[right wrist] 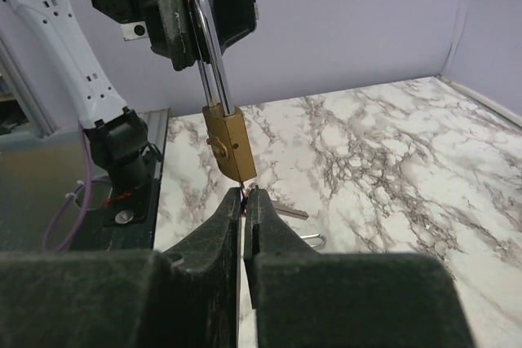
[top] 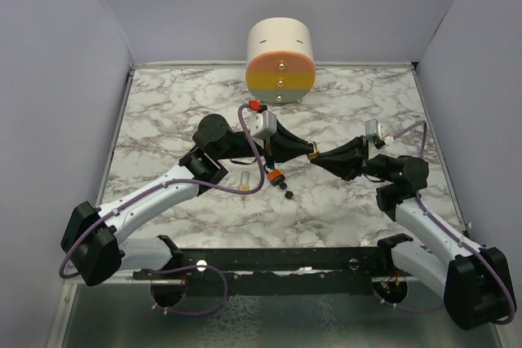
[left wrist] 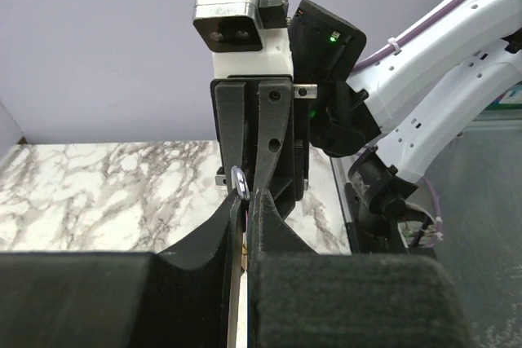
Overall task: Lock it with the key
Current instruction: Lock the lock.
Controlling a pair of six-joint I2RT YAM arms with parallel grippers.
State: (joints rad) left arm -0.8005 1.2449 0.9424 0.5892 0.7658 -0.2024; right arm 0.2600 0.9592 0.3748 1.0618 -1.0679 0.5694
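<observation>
My left gripper [top: 303, 151] is shut on the long silver shackle [right wrist: 209, 55] of a small brass padlock [right wrist: 229, 143] and holds it in the air above the table's middle. The shackle's top pokes out of its closed jaws [left wrist: 238, 181]. My right gripper [top: 321, 157] faces it and is shut, its tips [right wrist: 247, 194] right at the padlock's bottom corner. Only a thin sliver shows between them, apparently the key; the rest is hidden. In the top view the padlock [top: 312, 153] sits between both grippers.
An orange padlock [top: 276, 176] lies on the marble with two small black key heads [top: 288, 192] beside it. Another brass padlock [top: 245, 182] lies to its left. A round cream and orange container [top: 280, 61] stands at the back.
</observation>
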